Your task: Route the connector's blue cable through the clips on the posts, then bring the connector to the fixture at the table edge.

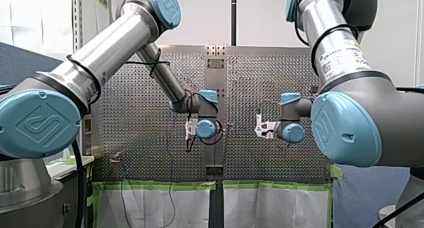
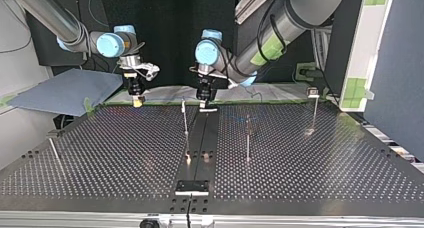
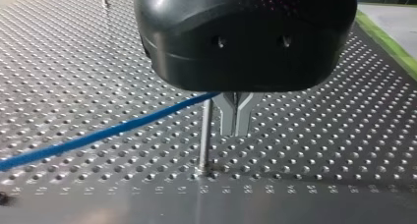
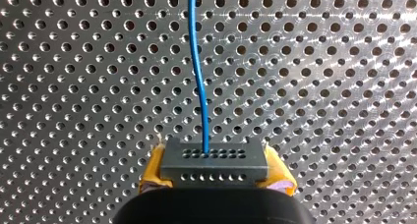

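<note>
Dark grey, with two rows of tiny holes, the connector (image 4: 214, 161) sits clamped between the yellow pads (image 4: 153, 167) of my right pincer (image 4: 215, 174), over the perforated worktop (image 4: 319, 86). Its thin blue cable (image 4: 199, 76) leaves one hole and runs ahead. My left pincer (image 3: 236, 121) is clenched, fingertips together, beside a post (image 3: 205, 135) that the cable reaches.

Number row (image 3: 215, 188) engraved along surface (image 3: 319, 135) edge, left wrist view: "20", "21" legible, neighbours too faint. Embossed maker's emblem on blue joint cap (image 1: 37, 125), front view. Printed label (image 1: 336, 54) on my right arm: unreadable.
</note>
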`<state>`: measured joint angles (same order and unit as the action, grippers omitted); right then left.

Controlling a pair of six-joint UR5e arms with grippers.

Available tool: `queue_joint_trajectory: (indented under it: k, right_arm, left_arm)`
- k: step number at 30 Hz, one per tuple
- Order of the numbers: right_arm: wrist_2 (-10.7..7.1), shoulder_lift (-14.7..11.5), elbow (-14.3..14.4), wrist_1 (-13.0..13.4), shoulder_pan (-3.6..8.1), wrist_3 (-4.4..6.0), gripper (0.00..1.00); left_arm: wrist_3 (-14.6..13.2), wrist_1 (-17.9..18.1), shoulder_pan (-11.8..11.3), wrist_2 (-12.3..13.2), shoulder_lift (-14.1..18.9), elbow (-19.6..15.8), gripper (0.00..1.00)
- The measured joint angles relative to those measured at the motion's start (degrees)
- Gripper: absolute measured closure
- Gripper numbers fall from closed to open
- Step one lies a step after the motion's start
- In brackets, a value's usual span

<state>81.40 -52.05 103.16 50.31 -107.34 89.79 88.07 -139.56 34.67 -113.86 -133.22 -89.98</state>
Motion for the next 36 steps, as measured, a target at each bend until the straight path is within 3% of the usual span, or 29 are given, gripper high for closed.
queue_joint_trajectory:
  k: [16, 25, 36]
  right_arm:
    - [0.00, 0.1, -0.3, 0.1, 0.38, 0.07, 1.00]
    - [0.00, 0.1, -2.0, -0.8, 0.63, 0.30, 1.00]
    - [0.14, 0.1, -2.8, -1.1, 1.49, 0.37, 1.00]
  left_arm:
    - [0.0, -1.8, -1.3, 0.2, -0.6, 2.9, 0.95]
    - [0.0, -2.7, -2.2, 1.2, -0.6, 4.2, 0.95]
    - [-0.1, -3.8, -2.9, 1.5, -0.7, 5.7, 0.95]
